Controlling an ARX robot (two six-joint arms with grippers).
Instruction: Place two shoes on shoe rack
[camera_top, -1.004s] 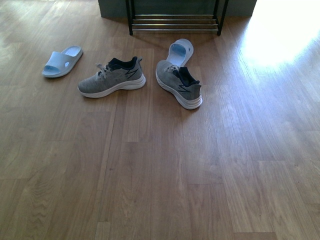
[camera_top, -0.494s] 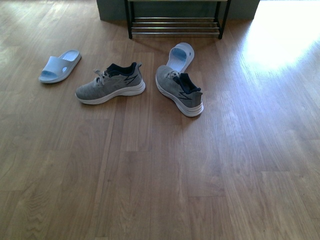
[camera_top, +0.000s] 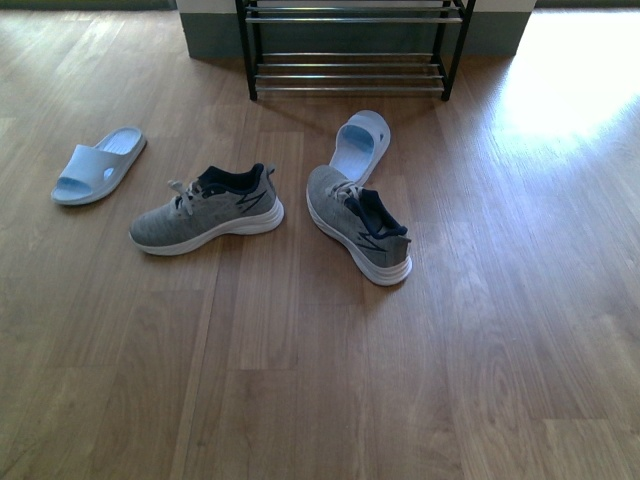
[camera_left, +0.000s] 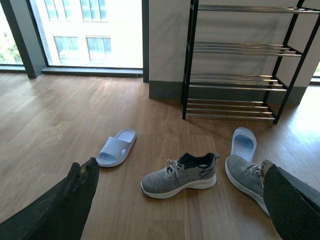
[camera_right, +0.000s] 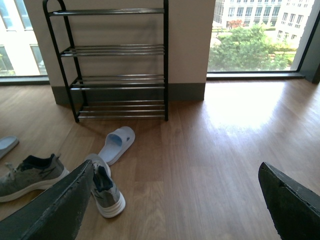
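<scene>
Two grey knit sneakers lie on the wooden floor: one (camera_top: 207, 210) on its side-on profile at centre left, the other (camera_top: 358, 224) angled with its heel toward me. A pale blue slide (camera_top: 361, 143) rests just behind the right sneaker, another slide (camera_top: 98, 165) lies far left. The black shoe rack (camera_top: 348, 48) with chrome bars stands against the back wall. No arm shows in the front view. My left gripper (camera_left: 180, 192) is open, well back from the left sneaker (camera_left: 180, 175). My right gripper (camera_right: 175, 187) is open over bare floor, the right sneaker (camera_right: 104, 186) beside one finger.
A grey-skirted wall (camera_top: 210, 35) backs the rack, with windows (camera_left: 90, 32) to either side. Bright sunlight glares on the floor (camera_top: 570, 80) at the right. Wooden planks stretch toward me in front of the shoes.
The whole scene has slid down in the front view: shoes and rack sit lower and larger, and more of the rack shows. The shoes keep their places relative to one another.
</scene>
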